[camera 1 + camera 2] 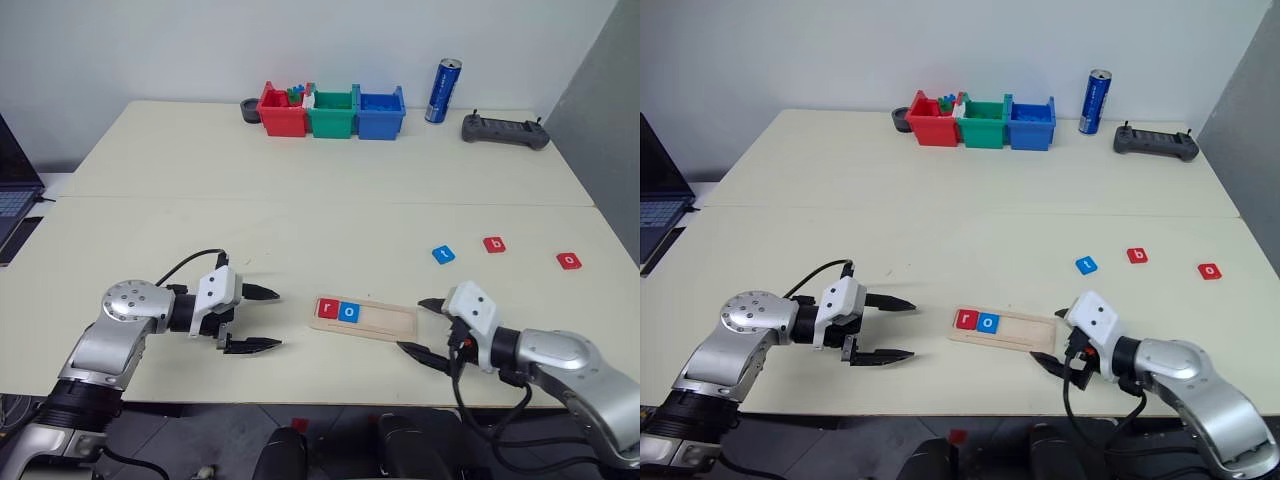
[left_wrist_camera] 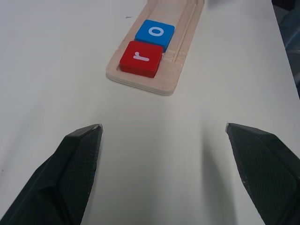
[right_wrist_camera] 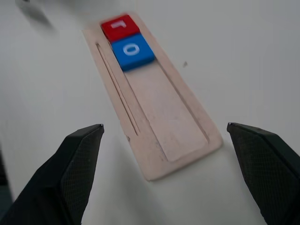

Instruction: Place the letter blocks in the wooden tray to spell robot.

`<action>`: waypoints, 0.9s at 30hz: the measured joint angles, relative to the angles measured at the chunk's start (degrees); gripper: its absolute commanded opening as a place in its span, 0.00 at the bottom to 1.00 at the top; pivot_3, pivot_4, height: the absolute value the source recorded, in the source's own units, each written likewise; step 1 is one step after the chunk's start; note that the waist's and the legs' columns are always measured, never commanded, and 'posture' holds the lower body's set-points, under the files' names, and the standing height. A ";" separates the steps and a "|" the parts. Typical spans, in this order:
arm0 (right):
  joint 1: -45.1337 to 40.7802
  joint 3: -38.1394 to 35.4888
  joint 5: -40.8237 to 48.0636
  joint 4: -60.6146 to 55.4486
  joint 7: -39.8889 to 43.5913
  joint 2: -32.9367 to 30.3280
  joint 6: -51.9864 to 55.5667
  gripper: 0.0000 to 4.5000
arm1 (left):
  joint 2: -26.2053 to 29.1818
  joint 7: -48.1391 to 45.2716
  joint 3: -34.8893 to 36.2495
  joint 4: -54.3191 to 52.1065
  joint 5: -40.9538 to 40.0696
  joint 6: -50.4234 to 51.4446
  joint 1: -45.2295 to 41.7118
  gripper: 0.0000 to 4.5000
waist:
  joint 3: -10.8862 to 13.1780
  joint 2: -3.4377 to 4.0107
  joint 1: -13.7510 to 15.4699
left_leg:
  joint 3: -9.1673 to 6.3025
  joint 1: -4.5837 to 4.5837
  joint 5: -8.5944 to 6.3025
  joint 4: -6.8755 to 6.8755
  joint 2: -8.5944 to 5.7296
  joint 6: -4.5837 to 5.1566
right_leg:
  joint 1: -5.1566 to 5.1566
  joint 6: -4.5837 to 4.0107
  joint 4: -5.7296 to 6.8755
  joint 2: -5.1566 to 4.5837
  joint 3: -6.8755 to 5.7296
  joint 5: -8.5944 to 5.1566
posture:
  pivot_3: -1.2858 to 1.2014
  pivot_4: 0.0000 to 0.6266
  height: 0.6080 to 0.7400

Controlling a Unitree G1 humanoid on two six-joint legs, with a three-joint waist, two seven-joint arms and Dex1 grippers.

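Note:
The wooden tray (image 1: 385, 320) lies near the table's front edge, between my two grippers. At its left end sit a red "r" block (image 1: 327, 309) and a blue "o" block (image 1: 349, 312) side by side. Three more letter blocks lie loose to the right, farther back: a blue "t" (image 1: 443, 254), a red "b" (image 1: 494, 244) and a red "o" (image 1: 568, 261). My left gripper (image 1: 265, 319) stands open just left of the tray, pointing at it, empty. At the tray's right end my right gripper (image 1: 422, 327) is open and empty too.
Red (image 1: 283, 112), green (image 1: 332, 113) and blue (image 1: 380, 113) plastic bins stand in a row at the table's back. A blue can (image 1: 442, 90) and a dark controller (image 1: 505, 130) are to their right. A laptop (image 1: 12, 195) sits at the left edge.

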 measured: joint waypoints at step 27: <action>-17.53 -6.50 -11.03 29.11 -20.28 9.53 -4.74 1.00 | 1.06 2.23 1.14 -10.43 -3.58 8.37 -0.80 0.99 | 0.03 0.05 -1.16 | 0.04 -0.04 0.00 -0.09 -0.02 0.00 | -0.07 -0.20 -0.01 -0.01 0.02 0.09 | 0.52 0.24 1.00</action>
